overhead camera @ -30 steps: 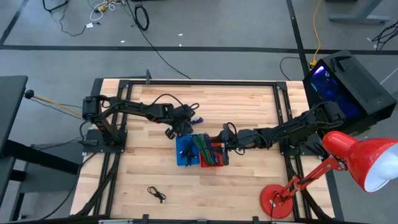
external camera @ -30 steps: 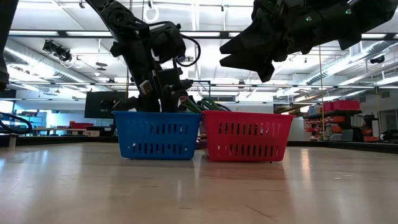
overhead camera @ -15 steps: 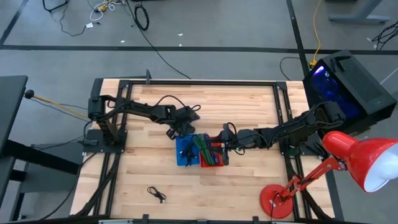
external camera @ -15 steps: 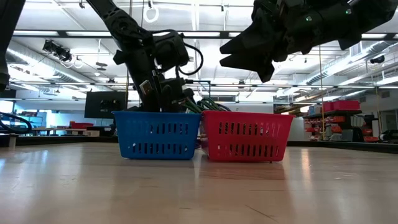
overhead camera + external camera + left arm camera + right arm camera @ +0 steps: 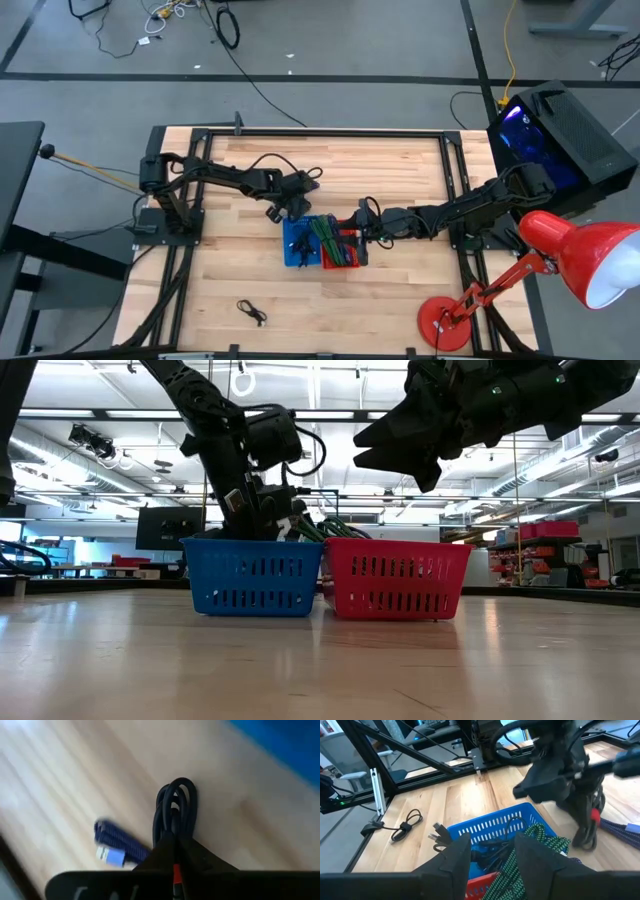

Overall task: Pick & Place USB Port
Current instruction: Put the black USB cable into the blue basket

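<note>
A blue basket (image 5: 300, 243) and a red basket (image 5: 342, 250) stand side by side at mid-table, holding black cables and a green braided cable (image 5: 530, 845). On the table just beyond the blue basket's far side, my left gripper (image 5: 175, 842) is shut on a black coiled USB cable (image 5: 174, 812). A blue braided cable with a pale plug (image 5: 114, 851) lies on the wood beside it. My right gripper (image 5: 492, 855) hovers open above the red basket, with nothing between its fingers. My left gripper pinches the black cable's bundled coil (image 5: 173, 834) between its two fingers, at the upper end of the loops. The fingers come from above, pointing down. The loops hang below the fingers (image 5: 587, 827). Whether their lower end rests on the wood I cannot tell.
A loose black cable (image 5: 252, 313) lies near the table's front left. A red desk lamp (image 5: 560, 265) stands at the right front corner. A black frame rail (image 5: 320, 133) runs along the far edge. Bare wood lies left of the baskets.
My left gripper has shut and taken hold of the black coiled cable just beyond the blue basket, after lowering slightly. My right gripper has kept still above the red basket.
</note>
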Controlling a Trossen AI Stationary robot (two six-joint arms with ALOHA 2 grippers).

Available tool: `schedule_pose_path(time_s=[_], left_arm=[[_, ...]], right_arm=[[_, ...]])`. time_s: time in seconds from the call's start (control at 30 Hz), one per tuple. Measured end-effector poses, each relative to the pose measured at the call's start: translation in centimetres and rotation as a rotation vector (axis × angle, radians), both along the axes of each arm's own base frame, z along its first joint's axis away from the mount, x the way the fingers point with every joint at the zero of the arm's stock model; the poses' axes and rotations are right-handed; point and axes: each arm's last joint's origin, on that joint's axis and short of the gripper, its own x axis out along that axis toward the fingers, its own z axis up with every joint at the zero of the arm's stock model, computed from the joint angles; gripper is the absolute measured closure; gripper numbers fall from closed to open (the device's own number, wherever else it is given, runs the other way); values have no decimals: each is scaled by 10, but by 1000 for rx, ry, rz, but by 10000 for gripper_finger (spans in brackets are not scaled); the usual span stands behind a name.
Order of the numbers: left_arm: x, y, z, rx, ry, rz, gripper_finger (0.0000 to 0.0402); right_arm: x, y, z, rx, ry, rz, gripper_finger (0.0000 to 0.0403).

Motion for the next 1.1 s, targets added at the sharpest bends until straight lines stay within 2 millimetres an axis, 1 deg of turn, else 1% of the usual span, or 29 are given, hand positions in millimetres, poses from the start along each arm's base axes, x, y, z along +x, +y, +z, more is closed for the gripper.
schedule_pose_path(time_s=[0.1, 0.2, 0.37, 0.43, 0.5, 0.53, 0.63, 0.7, 0.77, 0.87, 0.97, 1.1], left_arm=[[1, 2, 13, 34, -15, 23, 395], [3, 2, 29, 14, -52, 68, 395], [7, 1, 65, -38, -130, 182, 395], [7, 2, 79, -28, -143, 271, 395], [4, 3, 93, -10, -164, 426, 395], [3, 5, 101, -24, -201, 526, 396], [-3, 5, 117, -188, -274, 827, 396], [-9, 2, 121, -330, -260, 940, 396], [-11, -7, 124, -488, -268, 971, 396], [-12, -26, 126, -685, -272, 948, 396], [-10, -43, 130, -790, -303, 950, 396], [-8, -63, 135, -842, -339, 982, 396]], right_arm=[[0, 0, 0, 0, 1, 0, 247], [0, 0, 0, -1, 3, 0, 247], [0, 0, -1, -2, 10, 0, 247], [0, 0, -1, -3, 10, 0, 247], [0, 0, -1, -7, 11, 1, 247], [0, 0, -1, -9, 14, 2, 247], [0, 0, -2, -13, 17, 2, 247], [0, 0, -2, -25, 17, -4, 247], [-1, -1, -2, -40, 18, -20, 247], [-1, -2, -2, -54, 20, -44, 247], [-1, -2, -2, -71, 20, -43, 247], [-1, -2, -2, -76, 18, -39, 247]])
